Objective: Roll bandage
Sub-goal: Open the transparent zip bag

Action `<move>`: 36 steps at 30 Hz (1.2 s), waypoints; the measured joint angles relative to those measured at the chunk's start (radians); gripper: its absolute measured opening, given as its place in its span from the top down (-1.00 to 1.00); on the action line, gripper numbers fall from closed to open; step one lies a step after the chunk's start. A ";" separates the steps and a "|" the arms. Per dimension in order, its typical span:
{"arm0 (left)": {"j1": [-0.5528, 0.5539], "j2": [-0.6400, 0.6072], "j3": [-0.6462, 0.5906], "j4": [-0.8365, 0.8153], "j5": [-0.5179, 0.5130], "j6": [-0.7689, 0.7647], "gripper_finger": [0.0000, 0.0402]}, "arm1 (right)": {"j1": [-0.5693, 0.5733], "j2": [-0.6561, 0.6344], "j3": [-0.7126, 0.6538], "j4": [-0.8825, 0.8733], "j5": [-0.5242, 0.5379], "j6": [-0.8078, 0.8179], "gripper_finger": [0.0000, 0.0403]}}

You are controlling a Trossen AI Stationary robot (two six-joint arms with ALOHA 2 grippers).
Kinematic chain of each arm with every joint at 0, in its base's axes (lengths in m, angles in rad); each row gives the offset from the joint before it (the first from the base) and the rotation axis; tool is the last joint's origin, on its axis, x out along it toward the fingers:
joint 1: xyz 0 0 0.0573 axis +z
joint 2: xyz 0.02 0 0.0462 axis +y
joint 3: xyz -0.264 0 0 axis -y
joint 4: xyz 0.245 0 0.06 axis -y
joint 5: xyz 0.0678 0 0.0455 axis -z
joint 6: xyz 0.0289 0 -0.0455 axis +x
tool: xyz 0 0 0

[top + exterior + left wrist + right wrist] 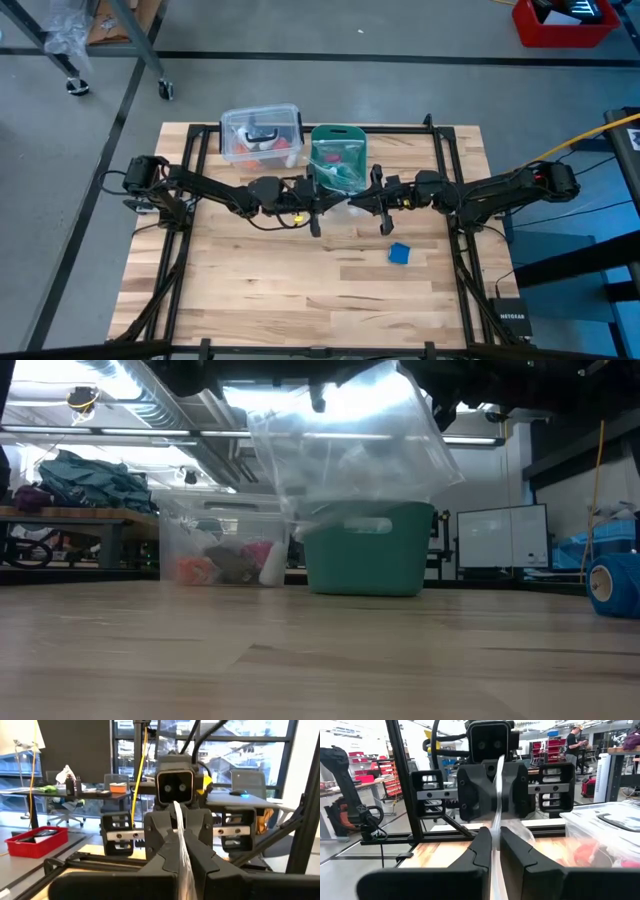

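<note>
The bandage (pixel 399 253), already a small blue roll, sits on the table (pixel 300 300) at about four o'clock from centre, untouched. It looks light, soft and squashy; grip it gently across its sides. Above centre, the left end effector (pixel 318 205) and right end effector (pixel 352 203) face each other, both pinched on a clear plastic bag (pixel 345 445). At twelve o'clock stand a teal basket (pixel 338 160) and clear bin (pixel 262 135). Workshop behind.

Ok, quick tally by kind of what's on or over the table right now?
Blue bandage roll: 1
Teal basket: 1
Lidded clear bin: 1
Clear plastic bag, pinched between left gripper and right gripper: 1
Total: 4
</note>
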 joint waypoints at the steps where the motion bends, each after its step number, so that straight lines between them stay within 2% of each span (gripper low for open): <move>1: 0.000 0.000 0.000 0.004 -0.001 0.001 1.00 | 0.000 0.000 0.000 -0.003 -0.003 0.000 0.87; 4: 0.000 0.000 0.000 0.022 -0.019 0.006 1.00 | 0.000 0.000 -0.001 -0.008 -0.013 0.002 0.87; 17: 0.000 0.000 0.000 0.036 -0.030 0.009 1.00 | 0.000 0.002 -0.002 -0.159 -0.193 0.007 0.87; 29: 0.001 -0.003 0.002 0.038 -0.037 0.009 1.00 | 0.001 0.003 -0.003 -0.319 -0.300 0.008 0.87; 36: 0.002 -0.004 0.003 0.037 -0.037 0.008 1.00 | 0.001 0.003 -0.003 -0.400 -0.327 0.008 0.87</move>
